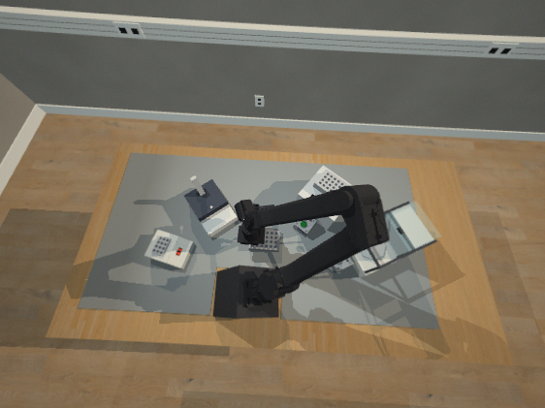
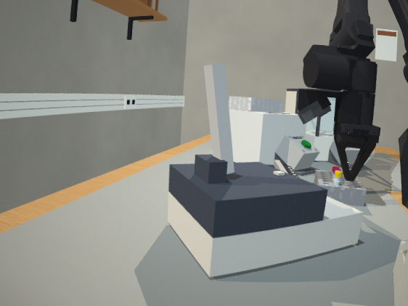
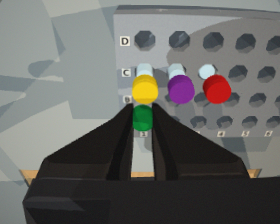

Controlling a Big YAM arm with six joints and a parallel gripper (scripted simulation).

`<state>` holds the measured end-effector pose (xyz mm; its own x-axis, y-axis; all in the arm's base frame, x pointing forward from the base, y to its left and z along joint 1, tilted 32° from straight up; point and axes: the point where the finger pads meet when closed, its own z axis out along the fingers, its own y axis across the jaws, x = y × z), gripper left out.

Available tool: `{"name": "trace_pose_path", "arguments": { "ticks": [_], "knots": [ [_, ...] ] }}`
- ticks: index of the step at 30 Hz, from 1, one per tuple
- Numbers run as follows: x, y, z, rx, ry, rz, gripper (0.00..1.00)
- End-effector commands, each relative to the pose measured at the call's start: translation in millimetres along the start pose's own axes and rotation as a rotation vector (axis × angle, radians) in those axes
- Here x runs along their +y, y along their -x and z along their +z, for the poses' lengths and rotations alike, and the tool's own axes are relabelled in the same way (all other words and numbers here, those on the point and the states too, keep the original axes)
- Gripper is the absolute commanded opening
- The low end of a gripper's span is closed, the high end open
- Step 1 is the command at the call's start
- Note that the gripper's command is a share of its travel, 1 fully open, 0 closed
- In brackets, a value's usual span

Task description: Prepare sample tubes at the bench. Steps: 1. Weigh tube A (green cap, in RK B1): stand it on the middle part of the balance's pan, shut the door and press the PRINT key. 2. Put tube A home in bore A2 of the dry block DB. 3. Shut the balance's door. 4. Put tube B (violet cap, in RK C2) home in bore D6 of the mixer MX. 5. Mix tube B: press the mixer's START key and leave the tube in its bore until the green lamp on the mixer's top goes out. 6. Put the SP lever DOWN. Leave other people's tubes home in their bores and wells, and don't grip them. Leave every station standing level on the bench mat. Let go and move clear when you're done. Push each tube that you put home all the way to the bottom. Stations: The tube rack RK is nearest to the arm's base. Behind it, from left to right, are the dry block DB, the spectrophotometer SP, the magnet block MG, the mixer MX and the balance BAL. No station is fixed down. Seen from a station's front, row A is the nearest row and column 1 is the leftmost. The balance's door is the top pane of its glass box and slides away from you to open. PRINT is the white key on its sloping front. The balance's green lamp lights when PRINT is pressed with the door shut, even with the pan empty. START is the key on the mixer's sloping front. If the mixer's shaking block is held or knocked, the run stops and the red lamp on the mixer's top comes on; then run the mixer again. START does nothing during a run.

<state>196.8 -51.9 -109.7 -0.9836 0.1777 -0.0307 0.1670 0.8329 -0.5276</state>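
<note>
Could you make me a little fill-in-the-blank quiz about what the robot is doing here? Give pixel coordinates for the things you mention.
1. The gripper [image 2: 350, 179] [image 3: 142, 112] is shut on the tube with the ____ cap.
2. The violet-capped tube [image 3: 181, 90] stands between the yellow-capped tube [image 2: 337, 175] [image 3: 145, 89] and the ____-capped one.
3. The rack [image 1: 272, 247] [image 2: 348, 195] [image 3: 165, 25] marks its rows with ____.
4. The arm itself is coloured ____.

Missing words: green; red; letters; black.

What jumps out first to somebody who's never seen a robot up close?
Probably the big black arm, arching over the grey mat. Then the bright caps at its end effector: green between the fingertips, with yellow, violet and red beyond.
</note>
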Motion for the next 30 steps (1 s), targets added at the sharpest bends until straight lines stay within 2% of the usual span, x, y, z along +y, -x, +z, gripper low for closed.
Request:
{"name": "trace_pose_path", "arguments": {
  "ticks": [1,30],
  "knots": [
    [0.4,6.7,-1.1,-0.013,0.005,0.011,0.09],
    [-1.3,6.5,-1.1,-0.013,0.005,0.011,0.09]
  ]
}}
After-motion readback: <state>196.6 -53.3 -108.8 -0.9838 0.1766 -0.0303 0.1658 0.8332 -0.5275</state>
